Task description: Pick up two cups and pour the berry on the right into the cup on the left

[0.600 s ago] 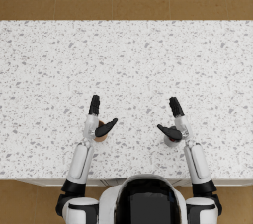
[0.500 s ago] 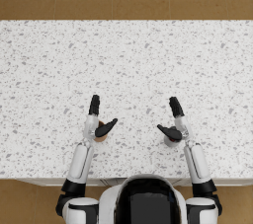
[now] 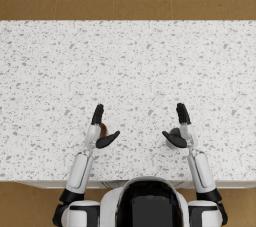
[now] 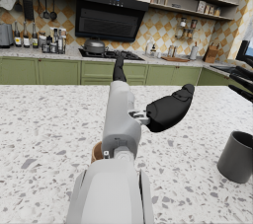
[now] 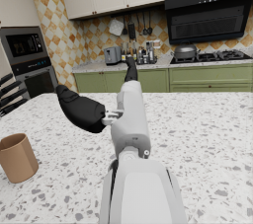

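A simulated humanoid stands at a speckled white surface (image 3: 128,71) with both hands raised beside two cups, neither yet grasped. The brown cup (image 3: 103,130) sits just inside the left hand (image 3: 100,131), partly hidden beneath the hand and thumb in the head view; the dark grey cup (image 3: 173,136) stands against the right hand (image 3: 180,130). The berry cannot be seen in any view, though the task places it in the right-side cup.

The risk from here, as a judgement: each cup sits tight against a palm, so a closing thumb could nudge or tip it before the fingers wrap, and a tipped grey cup would spill the berry onto the surface.

The left hand's fingers (image 4: 118,69) are extended straight, thumb splayed wide, holding nothing. The right hand's fingers (image 5: 131,69) are likewise released and spread, thumb out toward the brown cup's side. Whether either palm actually touches its cup cannot be told.
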You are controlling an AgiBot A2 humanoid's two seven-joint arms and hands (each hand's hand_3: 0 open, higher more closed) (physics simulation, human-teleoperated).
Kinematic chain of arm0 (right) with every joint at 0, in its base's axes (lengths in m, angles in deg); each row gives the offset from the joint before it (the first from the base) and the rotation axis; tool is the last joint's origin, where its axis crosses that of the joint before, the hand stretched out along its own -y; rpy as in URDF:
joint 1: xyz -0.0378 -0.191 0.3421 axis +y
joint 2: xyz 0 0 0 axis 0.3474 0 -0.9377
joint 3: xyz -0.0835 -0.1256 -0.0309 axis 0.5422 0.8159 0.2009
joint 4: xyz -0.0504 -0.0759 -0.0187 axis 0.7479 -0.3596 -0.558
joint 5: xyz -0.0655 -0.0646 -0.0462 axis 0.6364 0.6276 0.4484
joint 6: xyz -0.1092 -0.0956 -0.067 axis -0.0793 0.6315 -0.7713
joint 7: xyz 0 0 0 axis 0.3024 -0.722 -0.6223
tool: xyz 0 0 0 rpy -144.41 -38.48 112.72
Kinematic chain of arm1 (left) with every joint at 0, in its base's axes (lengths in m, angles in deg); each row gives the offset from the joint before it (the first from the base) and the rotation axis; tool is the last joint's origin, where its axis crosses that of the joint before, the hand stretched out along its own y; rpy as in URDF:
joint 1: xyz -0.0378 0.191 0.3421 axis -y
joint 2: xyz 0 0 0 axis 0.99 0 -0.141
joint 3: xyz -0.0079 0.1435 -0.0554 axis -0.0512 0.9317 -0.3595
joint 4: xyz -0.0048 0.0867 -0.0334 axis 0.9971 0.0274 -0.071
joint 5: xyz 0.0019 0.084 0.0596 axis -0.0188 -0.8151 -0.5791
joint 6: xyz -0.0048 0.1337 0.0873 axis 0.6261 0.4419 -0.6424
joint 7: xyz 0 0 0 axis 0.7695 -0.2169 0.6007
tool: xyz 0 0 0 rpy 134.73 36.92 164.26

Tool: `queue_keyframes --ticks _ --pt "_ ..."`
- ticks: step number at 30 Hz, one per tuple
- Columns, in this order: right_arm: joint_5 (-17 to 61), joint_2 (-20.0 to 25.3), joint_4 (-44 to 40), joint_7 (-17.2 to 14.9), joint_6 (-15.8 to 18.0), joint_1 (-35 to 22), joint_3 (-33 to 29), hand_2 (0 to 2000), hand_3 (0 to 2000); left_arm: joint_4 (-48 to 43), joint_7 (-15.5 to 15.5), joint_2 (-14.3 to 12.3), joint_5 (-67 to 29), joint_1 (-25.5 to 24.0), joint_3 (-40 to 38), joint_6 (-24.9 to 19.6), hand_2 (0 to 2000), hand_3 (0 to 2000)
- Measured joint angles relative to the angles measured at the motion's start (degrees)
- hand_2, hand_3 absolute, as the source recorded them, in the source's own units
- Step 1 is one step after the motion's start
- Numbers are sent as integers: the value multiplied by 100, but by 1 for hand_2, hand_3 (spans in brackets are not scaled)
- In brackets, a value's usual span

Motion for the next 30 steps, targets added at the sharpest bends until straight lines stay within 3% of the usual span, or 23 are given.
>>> queue_keyframes --ticks 8,14,23,30 --pt "1190 -312 691 52 -52 1463 -878 0 0 -472 -52 330 -1191 -1204 -734 -52 0 0" --pt "1335 -316 289 56 -55 1982 -957 0 0 125 -55 332 -1336 -1629 -953 -56 0 0" --pt "1356 -165 -819 56 -55 1923 -418 0 0 1352 -56 155 -1357 -1511 -484 -56 0 0" --pt "1356 18 -1278 56 -56 1697 -157 0 0 1526 -56 -17 -1357 -1321 -386 -56 0 0"
